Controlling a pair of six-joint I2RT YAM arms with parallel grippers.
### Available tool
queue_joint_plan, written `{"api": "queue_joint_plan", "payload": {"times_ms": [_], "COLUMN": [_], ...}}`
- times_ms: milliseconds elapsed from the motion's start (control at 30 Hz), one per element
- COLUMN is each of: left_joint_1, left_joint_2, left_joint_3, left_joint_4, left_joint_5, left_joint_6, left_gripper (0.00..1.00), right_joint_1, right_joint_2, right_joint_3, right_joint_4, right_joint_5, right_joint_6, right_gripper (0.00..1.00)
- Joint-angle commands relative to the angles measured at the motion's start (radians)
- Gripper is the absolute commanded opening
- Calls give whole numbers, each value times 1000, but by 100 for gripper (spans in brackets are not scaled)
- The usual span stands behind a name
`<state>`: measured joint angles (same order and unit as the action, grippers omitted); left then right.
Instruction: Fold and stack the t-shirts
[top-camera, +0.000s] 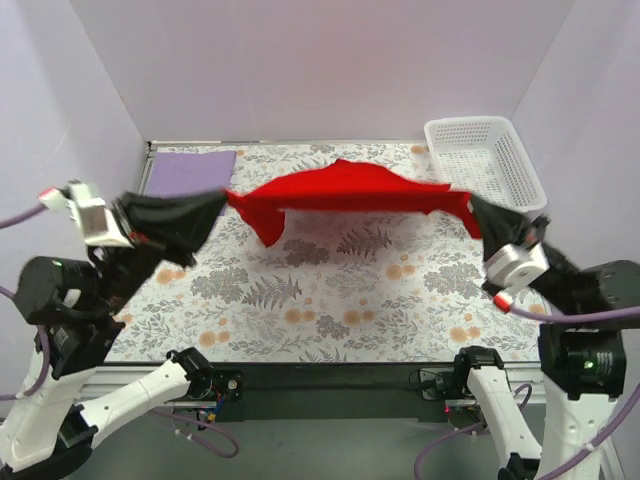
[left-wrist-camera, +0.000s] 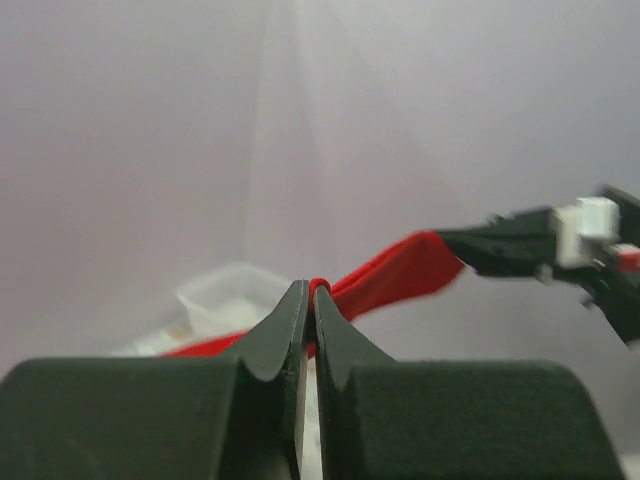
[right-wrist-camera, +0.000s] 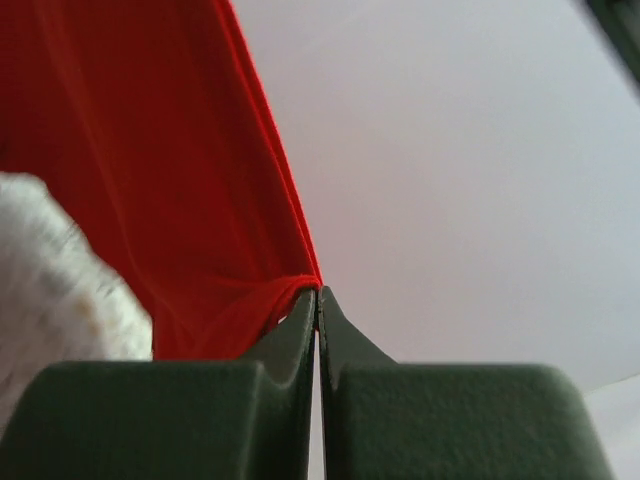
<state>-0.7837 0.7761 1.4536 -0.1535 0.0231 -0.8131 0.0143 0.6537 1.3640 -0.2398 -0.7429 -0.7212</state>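
Note:
A red t-shirt (top-camera: 340, 190) hangs stretched in the air between my two grippers, above the far half of the table, with one corner drooping at its left. My left gripper (top-camera: 222, 198) is shut on its left end; in the left wrist view the jaws pinch a red hem (left-wrist-camera: 318, 287) at my left gripper (left-wrist-camera: 308, 300). My right gripper (top-camera: 472, 205) is shut on the right end; in the right wrist view the cloth (right-wrist-camera: 150, 180) hangs from my right gripper (right-wrist-camera: 318, 296). A folded purple t-shirt (top-camera: 188, 172) lies at the far left.
A white plastic basket (top-camera: 485, 160) stands at the far right corner. The table (top-camera: 330, 300) has a floral cloth. Pale lavender walls close in the back and both sides.

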Motion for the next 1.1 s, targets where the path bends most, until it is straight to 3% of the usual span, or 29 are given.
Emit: {"api": "queue_joint_plan", "payload": {"times_ms": [0, 67, 100, 133, 200, 233, 300, 367, 433, 533, 700, 800, 900, 933, 1067], "left_joint_1": [0, -2, 0, 0, 0, -2, -2, 0, 0, 0, -2, 18, 139, 238, 401], "left_joint_2": [-102, -175, -191, -213, -251, -288, -304, -269, -223, -144, 30, 249, 463, 507, 815], "left_joint_3": [-255, -452, -510, -562, -579, -543, -377, -282, -216, -257, -381, -349, -247, -224, -51], "left_joint_4": [-233, -288, -297, -307, -423, -481, -636, -731, -780, -787, -562, -443, -365, -348, -259], "left_joint_5": [292, 426, 511, 675, 725, 660, 537, 405, 318, 183, -32, -84, -25, 97, 245], "left_joint_6": [-242, -408, -460, -538, -557, -542, -488, -431, -405, -379, -313, -227, -146, -140, -117], "left_gripper": [0, 0, 10, 32, 58, 63, 80, 82, 82, 81, 82, 82, 81, 80, 76], "right_joint_1": [-5, -5, -4, -4, -4, -1, 7, 15, 15, 15, -37, -43, -43, -43, -45], "right_joint_2": [-133, -256, -293, -357, -408, -437, -447, -430, -405, -330, -145, -10, 136, 191, 267], "right_joint_3": [-222, -360, -400, -451, -477, -482, -485, -488, -499, -529, -595, -600, -573, -566, -566], "right_joint_4": [-368, -565, -629, -712, -769, -779, -782, -779, -774, -704, -636, -616, -610, -606, -532], "right_joint_5": [-64, -11, 50, 88, 190, 218, 255, 229, 189, 107, -134, -206, -202, -191, -153], "right_joint_6": [-350, -523, -594, -637, -676, -675, -640, -582, -546, -419, -213, -94, -32, -26, 6], "right_gripper": [1, 1, 1, 4, 37, 61, 68, 78, 98, 98, 98, 95, 95, 95, 95]}}
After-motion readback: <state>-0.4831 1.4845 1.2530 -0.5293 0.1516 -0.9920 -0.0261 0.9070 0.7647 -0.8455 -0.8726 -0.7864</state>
